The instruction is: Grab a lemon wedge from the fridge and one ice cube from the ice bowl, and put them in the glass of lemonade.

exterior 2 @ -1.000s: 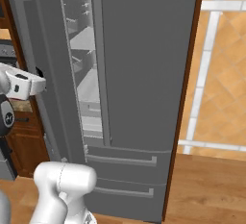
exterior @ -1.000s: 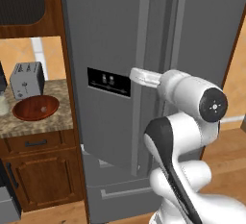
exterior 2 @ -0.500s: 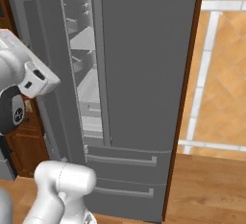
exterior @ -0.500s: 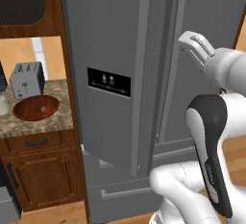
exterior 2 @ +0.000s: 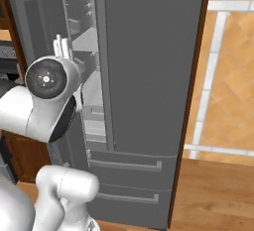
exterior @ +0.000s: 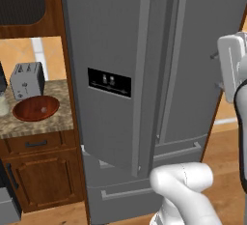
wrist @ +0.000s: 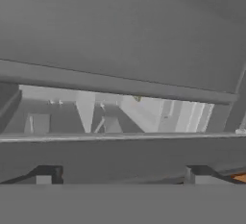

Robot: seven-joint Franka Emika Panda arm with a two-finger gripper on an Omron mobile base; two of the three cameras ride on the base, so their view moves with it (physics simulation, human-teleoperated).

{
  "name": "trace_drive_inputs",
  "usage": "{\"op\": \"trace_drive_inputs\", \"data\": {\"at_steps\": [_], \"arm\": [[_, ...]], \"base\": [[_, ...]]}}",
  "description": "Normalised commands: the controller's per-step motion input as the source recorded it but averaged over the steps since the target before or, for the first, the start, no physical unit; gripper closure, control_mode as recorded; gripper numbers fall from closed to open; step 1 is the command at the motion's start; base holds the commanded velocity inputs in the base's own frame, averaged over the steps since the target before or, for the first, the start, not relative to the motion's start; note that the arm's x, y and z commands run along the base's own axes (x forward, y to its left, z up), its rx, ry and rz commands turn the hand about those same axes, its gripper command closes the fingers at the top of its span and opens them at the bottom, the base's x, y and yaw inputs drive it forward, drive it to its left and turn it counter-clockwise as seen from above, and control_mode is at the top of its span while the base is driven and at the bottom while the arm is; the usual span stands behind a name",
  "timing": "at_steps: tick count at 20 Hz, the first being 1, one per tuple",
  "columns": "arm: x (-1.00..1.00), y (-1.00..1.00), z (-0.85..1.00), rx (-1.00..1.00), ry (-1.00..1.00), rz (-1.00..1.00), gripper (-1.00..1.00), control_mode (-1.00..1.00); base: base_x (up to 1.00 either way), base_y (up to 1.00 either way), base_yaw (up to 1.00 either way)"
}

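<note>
Tall grey steel French-door fridge (exterior 2: 149, 76): left door ajar, giving you access. Claw (wrist: 122, 172): fingers apart, empty, facing the gap.

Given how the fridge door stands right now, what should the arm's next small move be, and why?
Probably swing the left door of the fridge wider. It stands only partly ajar, leaving a narrow gap onto the shelves. The hand is open and faces that slit, with a tiny yellowish speck inside, perhaps the lemon wedge, too small to tell. The gap looks too tight to reach through.
</note>
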Motion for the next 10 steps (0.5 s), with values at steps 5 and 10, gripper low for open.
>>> {"op": "trace_drive_inputs", "data": {"at_steps": [5, 10], "arm": [[0.17, -0.04, -0.42, 0.60, 0.18, 0.10, -1.00, -1.00], [0.16, 0.15, -0.34, 0.28, 0.03, 0.25, -1.00, -1.00]], "base": [[0.00, 0.00, 0.00], [0.00, 0.00, 0.00]]}}
